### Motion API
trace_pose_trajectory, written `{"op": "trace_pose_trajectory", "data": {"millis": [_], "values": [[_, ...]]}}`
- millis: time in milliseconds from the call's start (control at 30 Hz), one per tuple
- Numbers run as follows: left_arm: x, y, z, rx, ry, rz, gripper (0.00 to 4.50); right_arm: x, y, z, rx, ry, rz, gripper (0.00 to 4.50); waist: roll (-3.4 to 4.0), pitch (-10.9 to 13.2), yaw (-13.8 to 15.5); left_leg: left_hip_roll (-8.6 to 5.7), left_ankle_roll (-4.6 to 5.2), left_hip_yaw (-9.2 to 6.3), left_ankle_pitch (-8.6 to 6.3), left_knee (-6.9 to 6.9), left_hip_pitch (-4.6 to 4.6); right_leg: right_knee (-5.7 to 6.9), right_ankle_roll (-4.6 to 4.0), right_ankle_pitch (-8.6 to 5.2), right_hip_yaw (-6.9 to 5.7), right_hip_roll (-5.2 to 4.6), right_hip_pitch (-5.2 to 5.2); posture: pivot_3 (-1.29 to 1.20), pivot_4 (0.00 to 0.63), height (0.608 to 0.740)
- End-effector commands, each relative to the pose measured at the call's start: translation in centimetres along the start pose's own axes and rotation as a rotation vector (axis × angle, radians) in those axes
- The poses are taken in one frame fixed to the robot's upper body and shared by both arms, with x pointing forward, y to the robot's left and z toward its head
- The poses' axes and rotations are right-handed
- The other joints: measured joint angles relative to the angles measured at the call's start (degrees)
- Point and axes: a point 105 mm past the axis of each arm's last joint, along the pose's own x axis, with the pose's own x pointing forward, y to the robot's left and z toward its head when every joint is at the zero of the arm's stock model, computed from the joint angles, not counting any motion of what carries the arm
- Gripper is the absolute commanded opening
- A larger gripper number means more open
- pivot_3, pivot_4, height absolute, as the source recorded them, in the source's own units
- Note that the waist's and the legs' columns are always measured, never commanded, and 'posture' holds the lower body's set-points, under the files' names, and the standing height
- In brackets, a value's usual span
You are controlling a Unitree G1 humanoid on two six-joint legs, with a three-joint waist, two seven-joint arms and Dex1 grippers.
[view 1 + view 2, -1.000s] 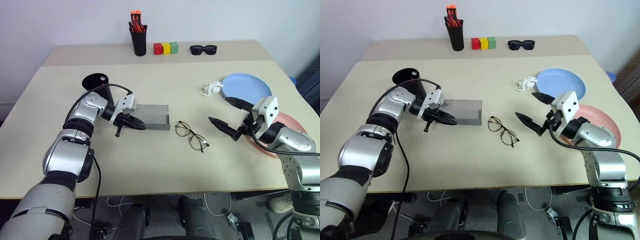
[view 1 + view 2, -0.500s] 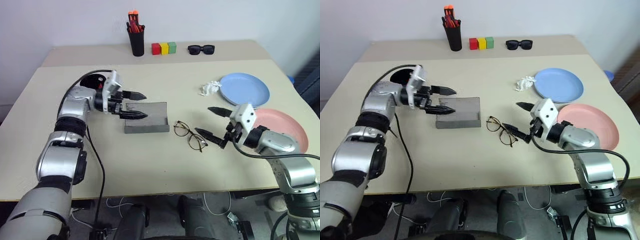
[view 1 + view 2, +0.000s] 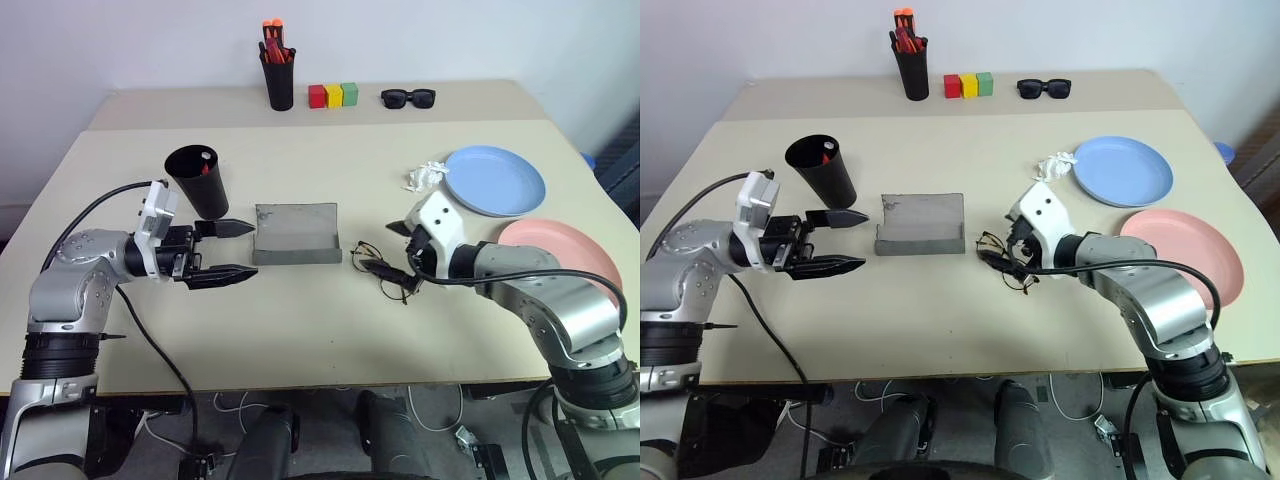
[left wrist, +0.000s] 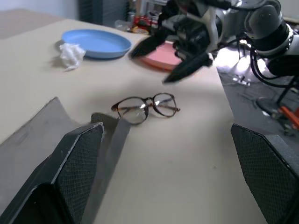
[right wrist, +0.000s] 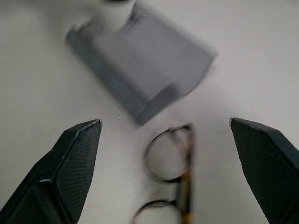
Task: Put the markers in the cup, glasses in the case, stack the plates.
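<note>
Glasses (image 3: 1004, 262) flat on counter (image 3: 940, 320), just right of open case (image 3: 920, 224), long axis slanting near-right. Right gripper (image 3: 1012, 252) directly over glasses, jaws wide open, empty. Left gripper (image 3: 838, 241) left of case, jaws open, empty. Right arm nearer.

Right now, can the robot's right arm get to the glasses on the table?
Probably yes. The right gripper is open and hangs just above the glasses, which lie on bare table beside the grey case. Nothing sits between its fingers and the frame.
</note>
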Motion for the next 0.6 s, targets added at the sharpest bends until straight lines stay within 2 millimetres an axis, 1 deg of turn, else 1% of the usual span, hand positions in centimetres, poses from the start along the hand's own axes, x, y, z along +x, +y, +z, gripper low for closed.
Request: {"op": "trace_pose_trajectory", "data": {"millis": [33,133,167,233,300,367,467,600], "values": [[-0.7,-0.9,1.3,0.061,-0.004,0.02,4.46,0.0,-0.7,0.3,0.027,0.063,-0.024,4.5,0.0,0.0,-0.23,0.0,0.0,0.0,0.0,0.0,-0.01,-0.01,0.0,0.0,0.0,0.0,-0.01,0.0,0.15,0.74],[-1.0,-1.4,0.9,0.058,0.004,0.03,4.46,0.2,-1.6,0.4,0.065,0.077,-0.059,4.5,0.01,0.0,-0.46,0.01,0.0,0.04,0.0,-0.06,0.01,-0.01,-0.02,0.0,0.0,0.02,-0.08,0.0,0.15,0.74],[-1.0,-1.5,0.9,0.056,0.004,0.029,4.46,0.2,-1.8,0.3,0.05,0.09,-0.076,4.5,0.01,0.0,-0.4,0.03,0.0,0.05,0.0,-0.09,0.01,-0.01,-0.03,0.01,0.0,0.04,-0.09,0.0,0.15,0.74],[-1.0,-1.9,1.0,0.052,0.0,0.031,4.46,0.3,-2.5,-0.4,0.018,0.157,-0.121,4.5,0.01,0.0,-0.34,0.03,0.0,0.05,0.0,-0.1,-0.01,-0.01,-0.03,0.01,0.0,0.05,-0.1,0.0,0.15,0.74],[-0.9,-2.1,0.9,0.045,-0.004,0.039,4.46,0.3,-3.1,-0.8,0.026,0.18,-0.136,4.5,0.01,-0.01,-0.25,0.03,0.0,0.07,0.0,-0.08,-0.02,-0.03,-0.03,0.01,0.01,0.04,-0.11,0.0,0.15,0.74],[-0.7,-2.3,0.6,0.043,-0.002,0.051,4.46,0.2,-3.1,-1.1,0.062,0.207,-0.104,4.5,0.01,-0.01,-0.18,0.02,0.0,0.06,0.0,-0.05,-0.05,-0.05,-0.03,0.02,0.0,0.04,-0.1,0.0,0.15,0.74],[-0.5,-2.6,0.3,0.038,0.003,0.052,4.46,0.1,-3.3,-1.1,0.082,0.231,-0.104,4.5,0.01,0.0,-0.28,0.03,0.0,0.06,0.0,-0.06,-0.06,-0.07,-0.03,0.02,0.0,0.04,-0.1,0.0,0.15,0.74],[-0.2,-2.5,0.5,0.047,0.002,0.058,4.46,0.3,-3.0,-1.4,0.072,0.267,-0.087,4.5,0.01,0.0,-0.29,0.03,0.0,0.07,0.0,-0.06,-0.06,-0.08,-0.04,0.02,0.0,0.05,-0.11,0.0,0.15,0.74]]}}
